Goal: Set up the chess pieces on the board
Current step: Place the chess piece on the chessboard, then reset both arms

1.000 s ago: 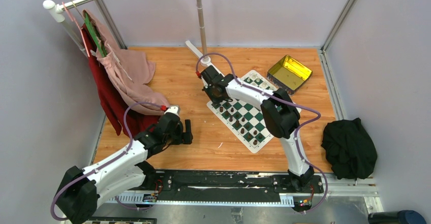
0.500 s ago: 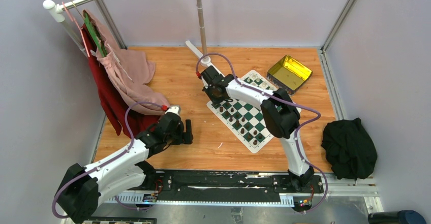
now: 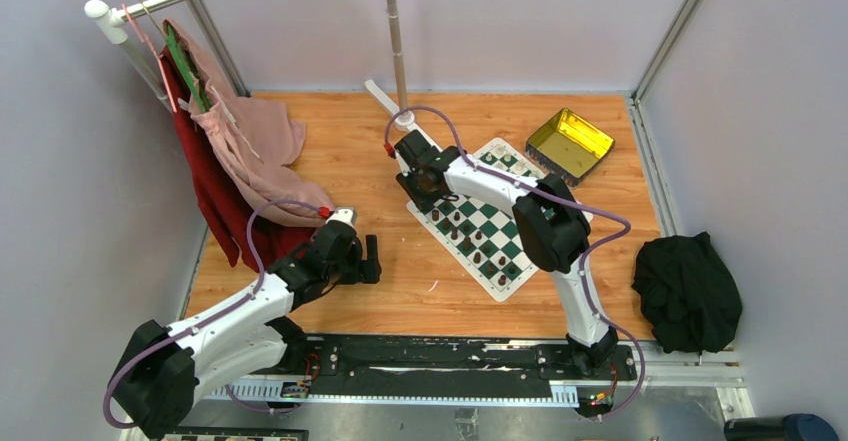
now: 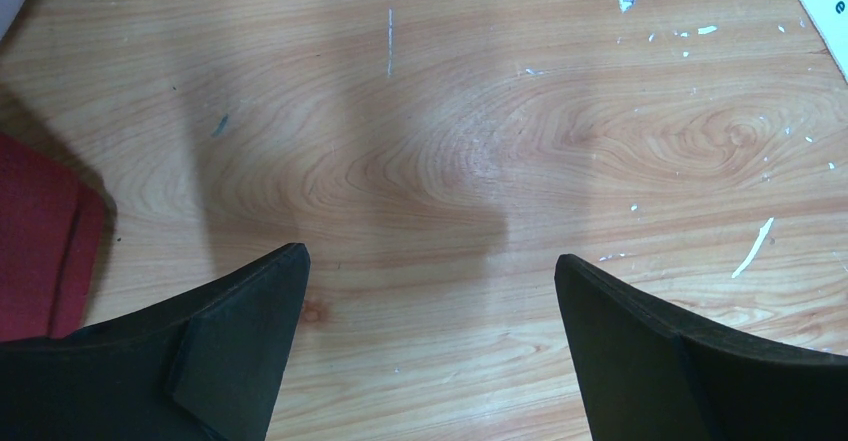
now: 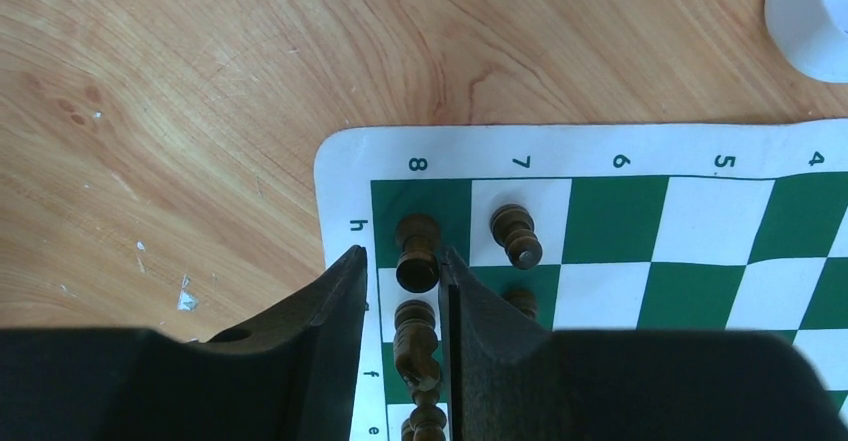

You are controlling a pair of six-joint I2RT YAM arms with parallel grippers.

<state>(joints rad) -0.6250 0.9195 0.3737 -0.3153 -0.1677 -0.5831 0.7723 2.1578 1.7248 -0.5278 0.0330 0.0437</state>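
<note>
The green and white board (image 3: 497,226) lies right of centre, with dark brown chess pieces (image 3: 478,238) standing on it. My right gripper (image 3: 422,193) hangs over the board's left corner. In the right wrist view its jaws (image 5: 402,254) are open a little around a dark rook (image 5: 417,251) standing on the corner square. The rook is close against the right finger, with a gap to the left one. A dark knight (image 5: 415,336) stands behind it between the fingers, and a pawn (image 5: 517,236) stands one square over. My left gripper (image 4: 430,256) is wide open over bare wood, holding nothing.
A gold tin (image 3: 569,143) sits past the board's far corner. A black cloth (image 3: 688,291) lies at the right. Pink and red clothes (image 3: 240,141) hang from the rack at the left, and red cloth (image 4: 40,241) lies beside my left gripper. A pole's white base (image 5: 815,11) stands near the board.
The right gripper's jaws have parted and let go of the dark rook, which now stands on the corner square. The left arm has hardly moved.
</note>
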